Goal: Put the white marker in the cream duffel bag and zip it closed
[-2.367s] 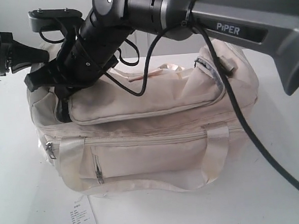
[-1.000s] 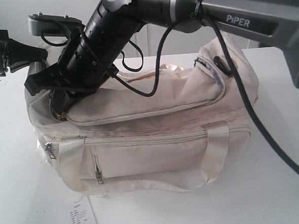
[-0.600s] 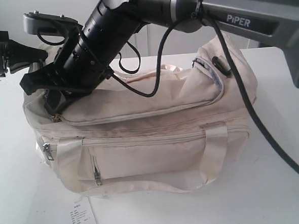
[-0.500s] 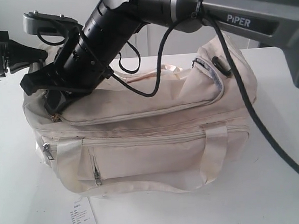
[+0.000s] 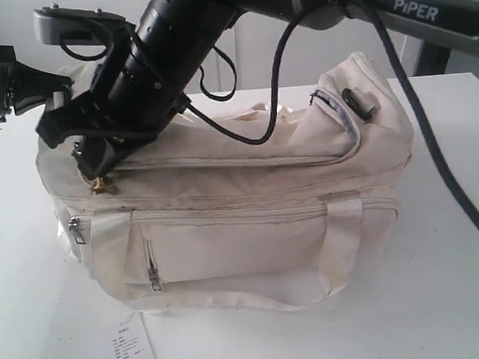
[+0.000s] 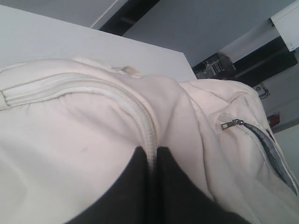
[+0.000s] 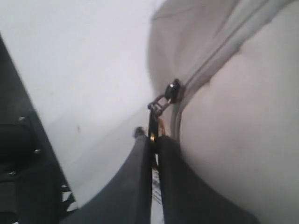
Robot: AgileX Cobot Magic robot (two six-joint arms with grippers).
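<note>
The cream duffel bag [image 5: 250, 219] lies on the white table, its top flap flat with the zip line drawn round to the left end. My right gripper [image 5: 99, 173] reaches across to that end. It is shut on the zip pull [image 7: 153, 127], just below the slider [image 7: 174, 88]. My left gripper [image 5: 68, 89] comes in from the far left. It is shut on the bag's fabric, pinching the raised zip seam [image 6: 150, 140] between its black fingers [image 6: 135, 177]. The white marker is out of view.
A white barcoded paper tag [image 5: 132, 358] lies on the table [image 5: 450, 297] at the bag's front left. The right arm's black cable [image 5: 419, 128] hangs over the bag's right end. A side pocket zip [image 5: 348, 120] and a front pocket pull [image 5: 153, 276] show.
My right gripper has drawn the zip pull further left and down round the bag's left end. The flap lies flatter and the bag has shifted slightly. The left gripper keeps its pinch.
</note>
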